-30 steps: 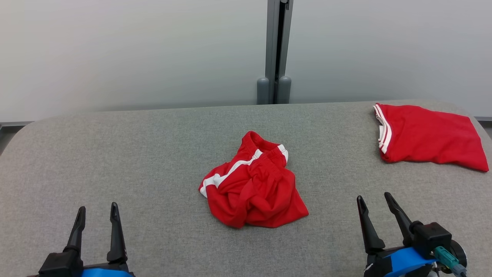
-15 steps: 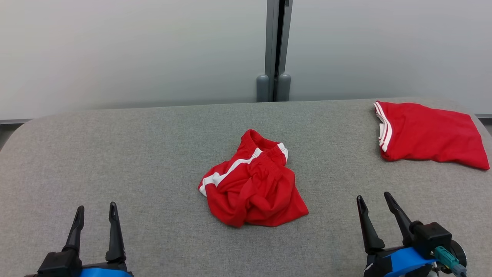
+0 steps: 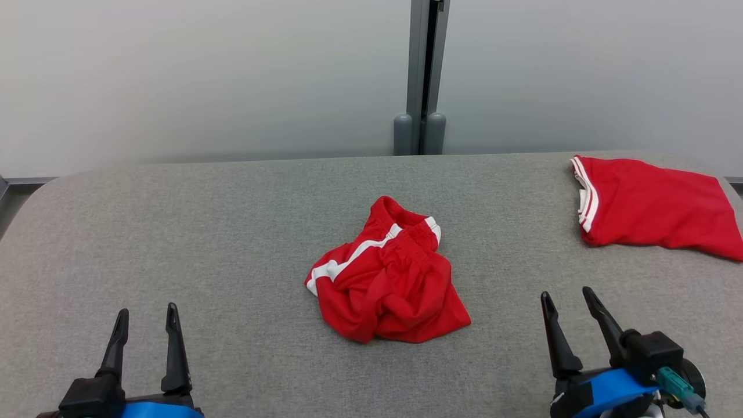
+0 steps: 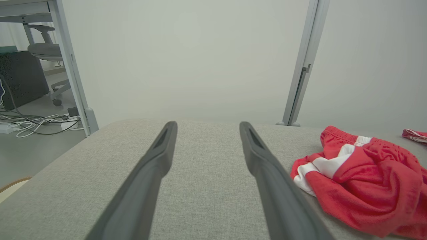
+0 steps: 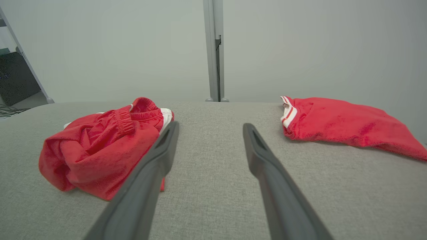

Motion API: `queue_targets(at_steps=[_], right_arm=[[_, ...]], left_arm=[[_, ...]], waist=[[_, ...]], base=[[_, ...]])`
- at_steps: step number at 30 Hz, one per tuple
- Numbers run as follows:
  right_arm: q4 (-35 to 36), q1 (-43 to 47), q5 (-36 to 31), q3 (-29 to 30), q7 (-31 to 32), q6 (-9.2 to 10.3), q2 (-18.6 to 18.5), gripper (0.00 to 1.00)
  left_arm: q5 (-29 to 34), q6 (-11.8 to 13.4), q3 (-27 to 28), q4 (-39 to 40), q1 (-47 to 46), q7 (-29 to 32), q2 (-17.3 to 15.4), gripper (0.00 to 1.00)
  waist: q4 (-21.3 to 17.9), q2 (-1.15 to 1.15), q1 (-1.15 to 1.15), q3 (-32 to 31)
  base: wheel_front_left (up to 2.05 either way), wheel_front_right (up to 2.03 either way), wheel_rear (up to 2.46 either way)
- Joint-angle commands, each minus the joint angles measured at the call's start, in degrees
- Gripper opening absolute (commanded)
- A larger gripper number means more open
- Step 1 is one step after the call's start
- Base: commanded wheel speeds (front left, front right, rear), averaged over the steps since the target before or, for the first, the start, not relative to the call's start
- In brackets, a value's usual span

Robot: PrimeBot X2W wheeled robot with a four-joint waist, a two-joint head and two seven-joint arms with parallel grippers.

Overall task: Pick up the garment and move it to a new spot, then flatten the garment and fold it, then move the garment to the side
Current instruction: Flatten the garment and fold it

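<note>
Left pincer (image 3: 147, 310) and right pincer (image 3: 565, 292) both gape empty. The crumpled red white-striped cloth shorts (image 3: 386, 278) lie ahead, between them, well apart, on the grey fabric counter (image 3: 174, 232). Best to pinch a raised ridge, probably the waistband (image 3: 400, 217) at the far side.

The grey worktop (image 3: 174, 220) carried two things: a crumpled red garment (image 3: 386, 284) in its middle and a folded red cloth (image 3: 656, 209) near its far right corner.
</note>
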State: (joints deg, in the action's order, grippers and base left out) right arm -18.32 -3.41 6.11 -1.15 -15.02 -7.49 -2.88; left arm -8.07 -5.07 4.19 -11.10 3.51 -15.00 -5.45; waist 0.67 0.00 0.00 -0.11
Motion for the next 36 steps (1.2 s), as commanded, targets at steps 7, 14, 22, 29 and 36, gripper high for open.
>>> queue_targets(at_steps=[7, 14, 22, 29, 36], right_arm=[[-1.5, -6.5, 0.3, -2.9, 0.9, -0.01, -1.7, 1.0], [-5.0, -18.0, 2.1, -9.3, 4.4, -0.01, -3.6, 1.0], [-14.7, -30.5, 6.6, -17.8, 6.6, -0.01, -5.7, 1.0], [-26.4, -37.0, 10.0, -23.4, 8.0, -0.01, -6.3, 1.0], [-35.5, -39.9, 15.1, -27.5, 7.4, -0.01, -6.0, 1.0]], left_arm=[[0.5, -0.4, -0.3, -0.2, -1.8, -0.2, 0.7, 1.0], [0.2, -0.6, -0.7, -0.5, -4.3, -0.2, 1.3, 1.0], [-0.1, -1.0, -1.2, -1.2, -6.9, -0.2, 1.9, 1.0], [-0.6, -1.1, -1.7, -1.8, -8.8, -0.2, 2.3, 1.0], [-1.4, -1.0, -1.8, -2.3, -9.8, -0.2, 2.5, 1.0]], waist=[[1.2, 0.0, 0.0, 0.8], [3.7, 0.0, 0.0, 3.2], [7.6, 0.0, 0.0, 6.3], [11.1, 0.0, 0.0, 8.5], [13.1, 0.0, 0.0, 9.5]], base=[[0.0, 0.0, 0.0], [0.0, 0.0, 0.0], [0.0, 0.0, 0.0], [0.0, 0.0, 0.0], [0.0, 0.0, 0.0]])
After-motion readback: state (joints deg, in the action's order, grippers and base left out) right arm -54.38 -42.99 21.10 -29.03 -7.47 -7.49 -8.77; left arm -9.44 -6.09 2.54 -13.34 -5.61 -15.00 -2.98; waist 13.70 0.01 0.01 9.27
